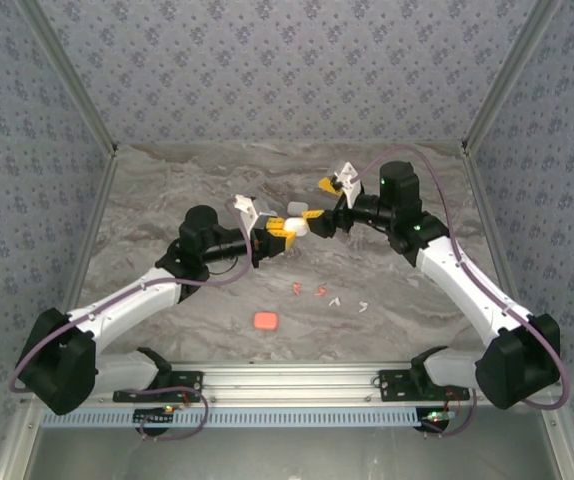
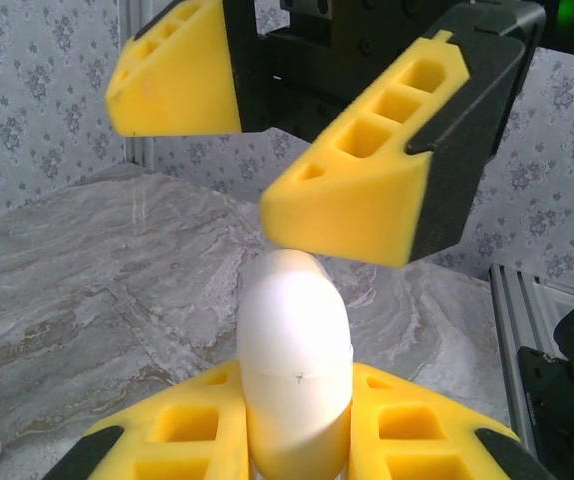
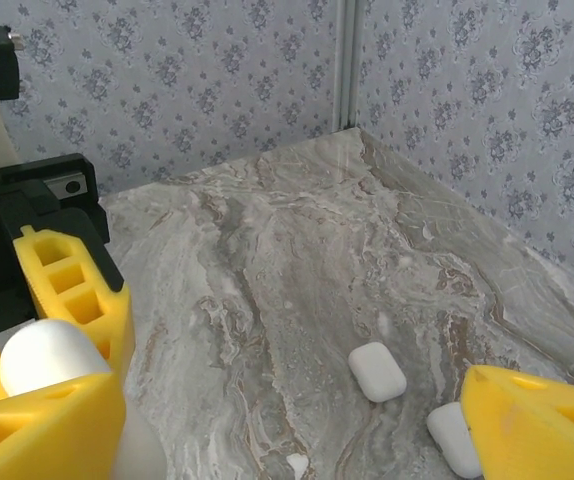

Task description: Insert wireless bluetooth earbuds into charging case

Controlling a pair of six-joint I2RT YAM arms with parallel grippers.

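**White case clamped on the left, right jaws wide, earbuds down on the surface**

I see the left gripper (image 1: 285,228) with its jaws closed tight on a white charging case (image 2: 295,330), held off the surface (image 1: 187,180). The right gripper (image 2: 207,150) faces it, jaws spread wide and holding nothing. One of its yellow fingers (image 2: 367,190) hangs just over the case's top, and I cannot tell whether they touch. The earbuds lie on the surface well apart from both sets of jaws, nearer the arm bases: orange-red earbuds (image 1: 297,288) beside white earbuds (image 1: 334,300). An orange-red case (image 1: 265,321) sits near them. Two spare white cases (image 3: 377,371) lie side by side on the surface.
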